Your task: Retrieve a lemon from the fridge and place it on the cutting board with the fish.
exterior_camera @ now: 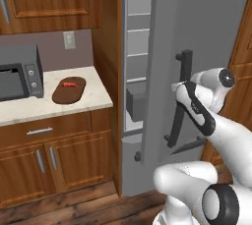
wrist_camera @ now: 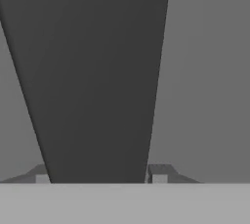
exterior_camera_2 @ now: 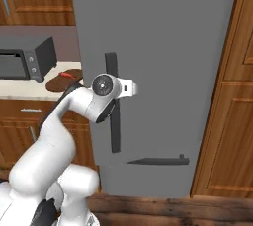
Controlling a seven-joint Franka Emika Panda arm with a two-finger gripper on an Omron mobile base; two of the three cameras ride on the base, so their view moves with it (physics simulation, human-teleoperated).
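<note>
One fridge (exterior_camera: 197,32), door standing partly open, grey shelves (exterior_camera: 138,47) and one bin showing inside; lemon not visible to me. My jaws are straddling the dark vertical door handle (wrist_camera: 97,71), a fingertip (wrist_camera: 158,171) either side; grip unclear. One fish (exterior_camera: 71,85) lying on one cutting board (exterior_camera: 61,96), left bench (exterior_camera: 29,108), beside one microwave (exterior_camera: 19,74).

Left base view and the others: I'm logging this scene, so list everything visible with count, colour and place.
fridge: 1, grey, right of the counter, door partly open, shelves showing
fridge handle: 1 vertical dark bar, between the gripper's fingertips
cutting board: 1, dark brown, on the counter
fish: 1, red-orange, on the board
microwave: 1, dark grey, counter left
counter: 1, pale, over wooden cabinets
wall outlet: 1, pale, above the counter
gripper: 1, dark tips, straddling the handle
</note>
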